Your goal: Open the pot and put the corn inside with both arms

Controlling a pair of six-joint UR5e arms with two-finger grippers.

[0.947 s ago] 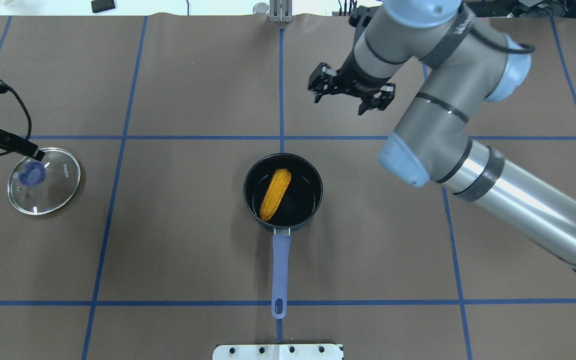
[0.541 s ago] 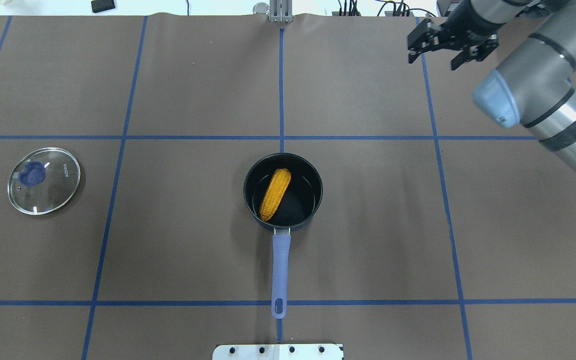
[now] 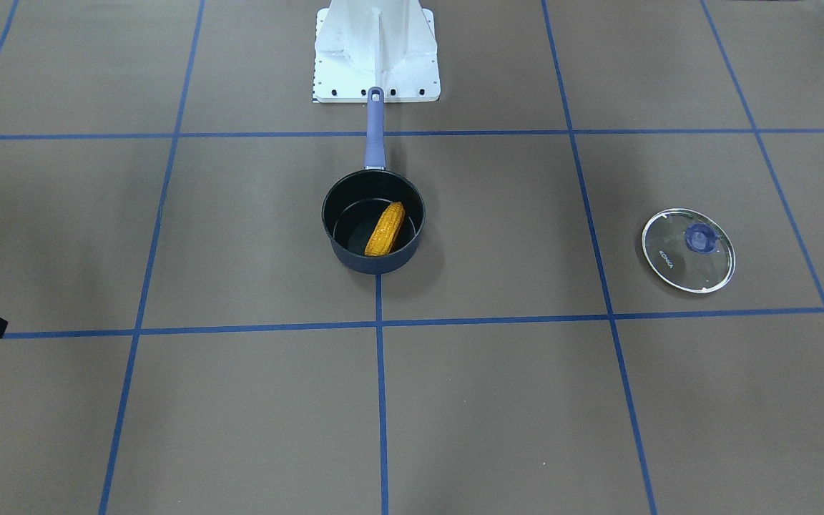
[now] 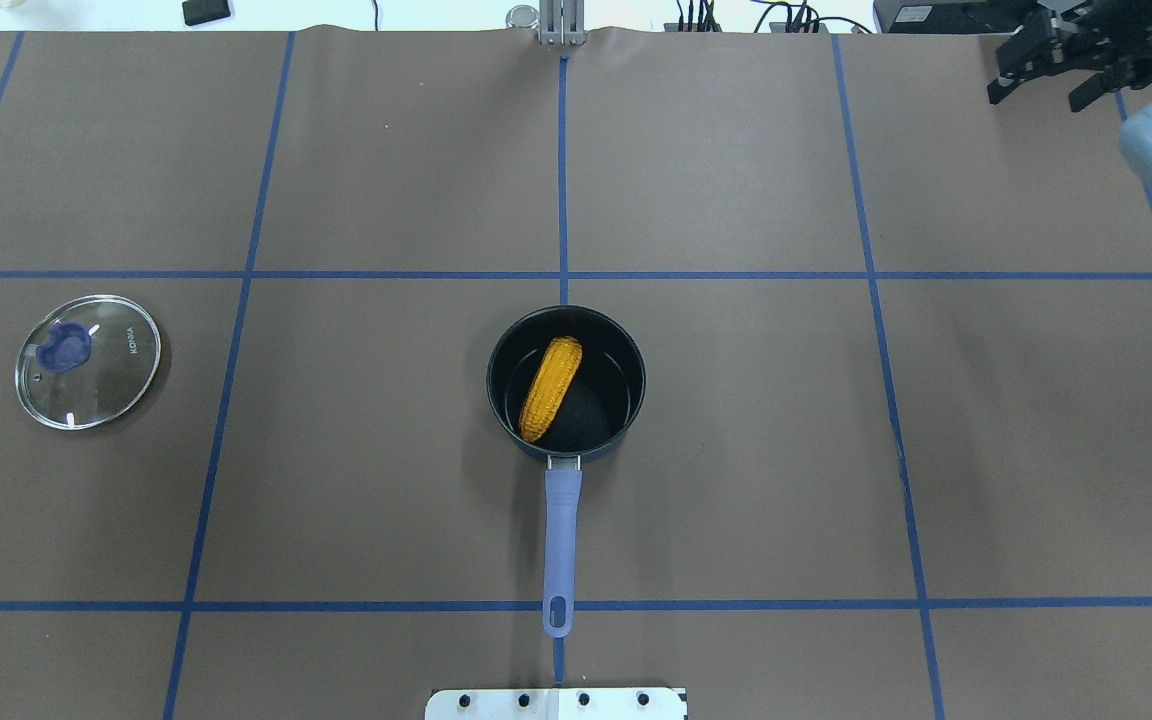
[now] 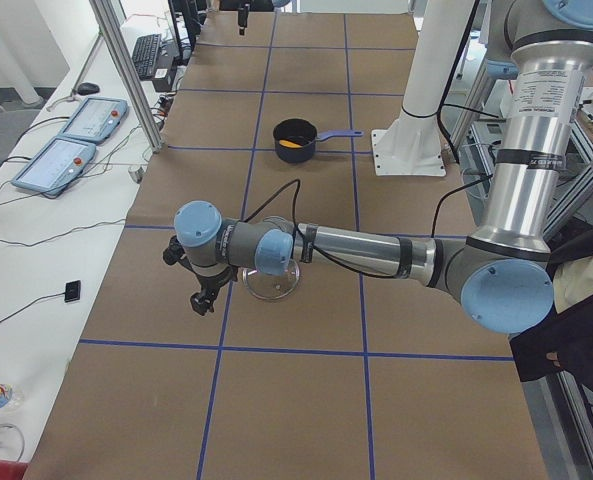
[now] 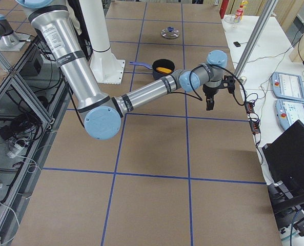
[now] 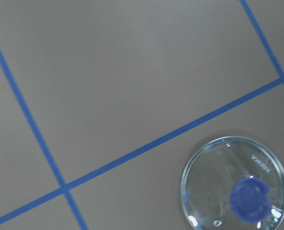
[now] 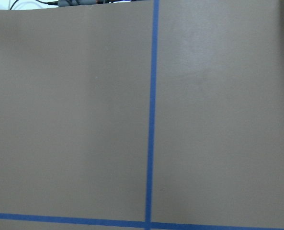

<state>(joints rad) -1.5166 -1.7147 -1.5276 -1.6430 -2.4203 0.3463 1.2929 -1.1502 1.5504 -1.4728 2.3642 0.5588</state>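
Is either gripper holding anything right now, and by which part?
Nothing held: right gripper open, empty; left gripper carries nothing visible; corn in pot, lid on table.

Glass lid (image 7: pixel 233 184) flat on brown table (image 7: pixel 132 72); blue knob (image 7: pixel 249 201)

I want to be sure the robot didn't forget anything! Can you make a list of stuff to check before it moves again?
1. Lid off the pot: ok. The glass lid lies flat on the table, well apart from the pot.
2. Corn inside: ok. The corn lies slanted in the pot, fully within the rim.
3. Pot upright: ok. It stands on its base, with the handle pointing toward the robot.
4. Right gripper empty: ok. The right gripper is open with nothing in it, near the far table edge.
5. Left gripper empty: ok. The left gripper is open with nothing in it, hanging beside the lid.
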